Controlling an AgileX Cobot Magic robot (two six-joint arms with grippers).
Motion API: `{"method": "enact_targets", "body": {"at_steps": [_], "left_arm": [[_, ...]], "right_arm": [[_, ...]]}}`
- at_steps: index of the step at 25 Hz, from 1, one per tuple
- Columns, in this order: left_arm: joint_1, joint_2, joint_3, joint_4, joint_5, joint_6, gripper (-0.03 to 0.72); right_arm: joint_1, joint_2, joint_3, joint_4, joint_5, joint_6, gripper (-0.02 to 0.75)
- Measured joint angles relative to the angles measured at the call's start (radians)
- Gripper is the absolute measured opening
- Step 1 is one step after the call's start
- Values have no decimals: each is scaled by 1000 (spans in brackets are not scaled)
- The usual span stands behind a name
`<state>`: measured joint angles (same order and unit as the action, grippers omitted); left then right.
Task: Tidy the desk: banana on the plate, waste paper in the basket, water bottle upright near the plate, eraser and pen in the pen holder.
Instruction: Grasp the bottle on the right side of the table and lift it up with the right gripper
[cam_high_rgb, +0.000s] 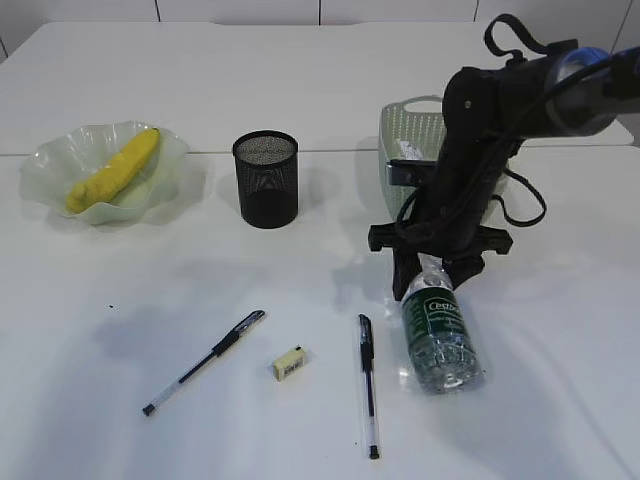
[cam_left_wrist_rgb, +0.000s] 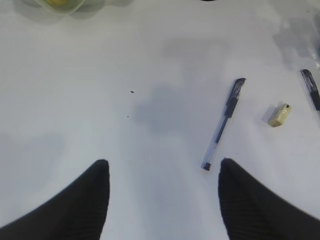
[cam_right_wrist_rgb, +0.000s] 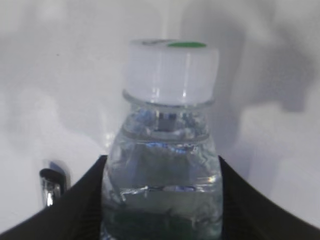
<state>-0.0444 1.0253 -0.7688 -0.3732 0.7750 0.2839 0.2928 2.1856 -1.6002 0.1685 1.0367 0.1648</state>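
Observation:
A water bottle (cam_high_rgb: 440, 335) lies on its side on the white table, cap toward the back. My right gripper (cam_high_rgb: 432, 268) comes down over its shoulder; in the right wrist view both fingers (cam_right_wrist_rgb: 161, 200) press the sides of the bottle (cam_right_wrist_rgb: 165, 150) below its white cap. A banana (cam_high_rgb: 115, 170) lies on the green glass plate (cam_high_rgb: 40, 165). A black mesh pen holder (cam_high_rgb: 266, 180) stands at mid-back. Two pens (cam_high_rgb: 205, 362) (cam_high_rgb: 368, 385) and an eraser (cam_high_rgb: 289, 363) lie in front. My left gripper (cam_left_wrist_rgb: 164, 200) is open and empty above the bare table, left of the pen (cam_left_wrist_rgb: 223, 123) and eraser (cam_left_wrist_rgb: 279, 115).
A pale green basket (cam_high_rgb: 400, 125) stands behind my right arm with white paper (cam_high_rgb: 408, 150) inside. The second pen lies close to the bottle's left side and shows in the right wrist view (cam_right_wrist_rgb: 50, 185). The plate's edge (cam_left_wrist_rgb: 60, 5) shows at the top of the left wrist view.

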Motion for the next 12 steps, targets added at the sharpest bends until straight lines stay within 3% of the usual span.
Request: {"method": "enact_targets", "body": {"at_steps": [12], "left_arm": [[0,0,0,-4,0,-1,487]], "right_arm": [[15,-96,-56,-28,38,-89,381]]}}
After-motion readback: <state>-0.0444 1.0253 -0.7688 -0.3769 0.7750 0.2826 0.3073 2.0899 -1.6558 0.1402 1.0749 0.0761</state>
